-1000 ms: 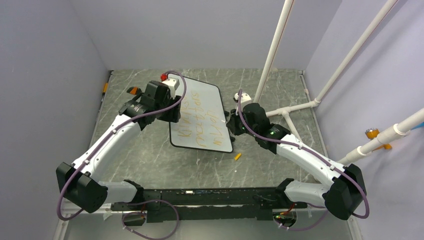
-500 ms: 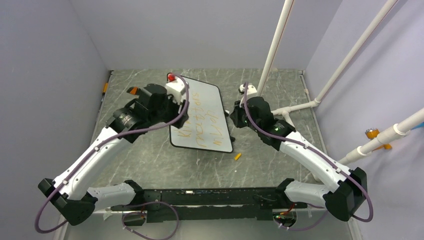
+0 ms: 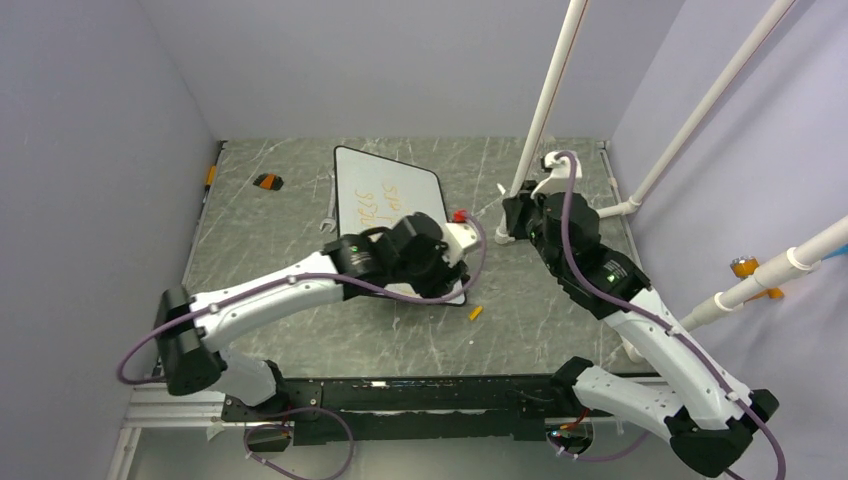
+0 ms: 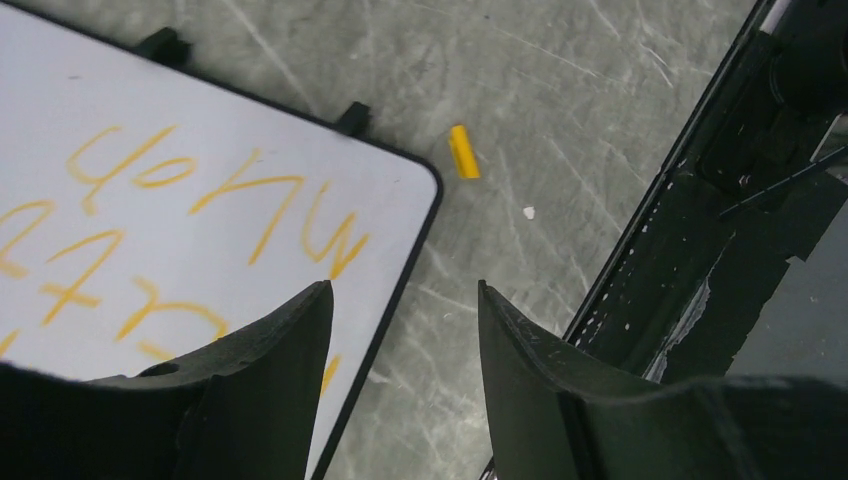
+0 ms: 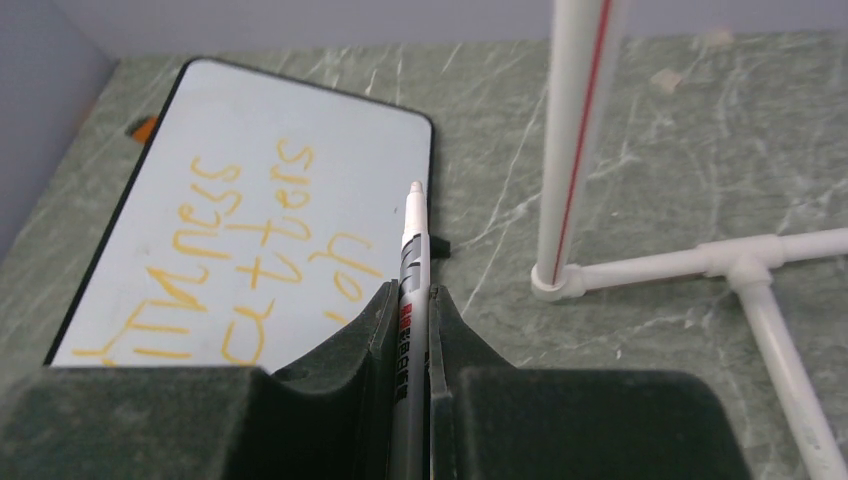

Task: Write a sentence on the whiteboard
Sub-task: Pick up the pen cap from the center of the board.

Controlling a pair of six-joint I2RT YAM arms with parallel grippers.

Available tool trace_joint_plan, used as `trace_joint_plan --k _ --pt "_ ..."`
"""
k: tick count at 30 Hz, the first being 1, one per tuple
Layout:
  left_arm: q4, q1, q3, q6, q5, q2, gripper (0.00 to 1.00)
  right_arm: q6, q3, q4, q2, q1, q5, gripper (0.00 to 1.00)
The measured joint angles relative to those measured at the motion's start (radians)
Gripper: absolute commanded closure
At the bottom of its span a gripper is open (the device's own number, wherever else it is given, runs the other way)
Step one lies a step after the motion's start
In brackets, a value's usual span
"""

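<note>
The whiteboard lay flat on the marbled tabletop, with the sentence in orange-yellow lettering across its face. The left hand hung over the whiteboard's near right corner, its fingers spread and holding nothing. Just off that same corner a small orange piece lay on the tabletop, apart from the frame. The right hand was off the whiteboard's right edge, clenched around a grey marker whose white tip pointed toward the board's far right corner.
</note>
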Motion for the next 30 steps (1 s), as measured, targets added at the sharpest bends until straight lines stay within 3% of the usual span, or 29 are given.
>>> trace_joint_plan --k 7,18,30 --pt "0.082 -0.078 0.032 -0.009 0.002 0.225 0.5 -0.012 0.096 -0.038 -0.017 0.0 0.085 1.0" --pt "0.095 -0.114 0.236 -0.025 0.03 0.575 0.54 -0.042 0.125 -0.072 -0.071 -0.001 0.082 1.0" --pt "0.063 -0.114 0.296 -0.031 0.001 0.666 0.54 -0.049 0.127 -0.089 -0.088 -0.001 0.056 1.0"
